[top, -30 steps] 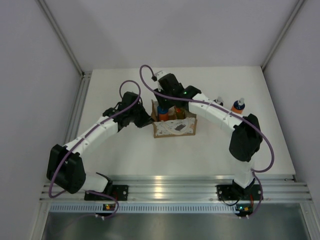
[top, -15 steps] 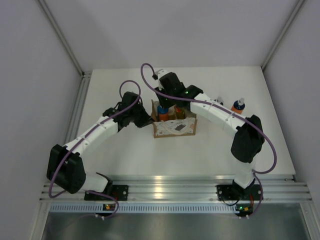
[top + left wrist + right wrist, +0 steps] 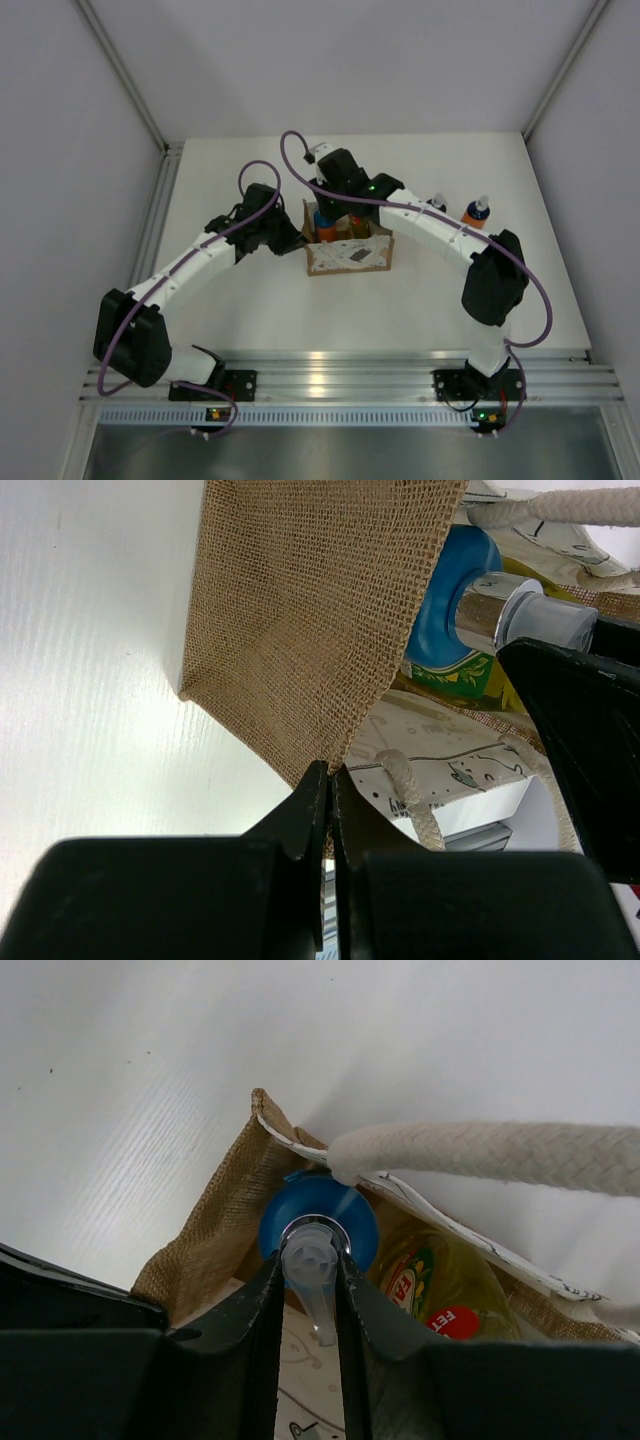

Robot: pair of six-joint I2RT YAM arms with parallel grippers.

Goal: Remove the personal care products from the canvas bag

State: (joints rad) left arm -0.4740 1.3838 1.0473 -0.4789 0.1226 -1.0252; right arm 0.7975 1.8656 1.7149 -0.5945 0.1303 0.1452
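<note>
The canvas bag point(image 3: 350, 254) stands mid-table, tan with a white patterned front and rope handles point(image 3: 480, 1155). My left gripper point(image 3: 330, 772) is shut on the bag's woven corner edge point(image 3: 300, 630), seen from above at the bag's left side point(image 3: 298, 243). My right gripper point(image 3: 308, 1260) reaches down into the bag and is shut on the clear pump nozzle of an orange bottle with a blue top point(image 3: 318, 1218). Beside it inside the bag lies a yellow bottle with a red label point(image 3: 440, 1285). One orange, blue-topped bottle point(image 3: 476, 212) stands out on the table to the right.
A small dark-capped item point(image 3: 437, 202) sits by the right forearm, near the orange bottle. The white table point(image 3: 250, 300) is walled by grey panels at left, right and back. An aluminium rail point(image 3: 340, 380) runs along the near edge.
The right gripper's fingers have closed in onto the blue-topped bottle's nozzle, and its wrist has shifted slightly. The left gripper and the bag have stayed where they were.
</note>
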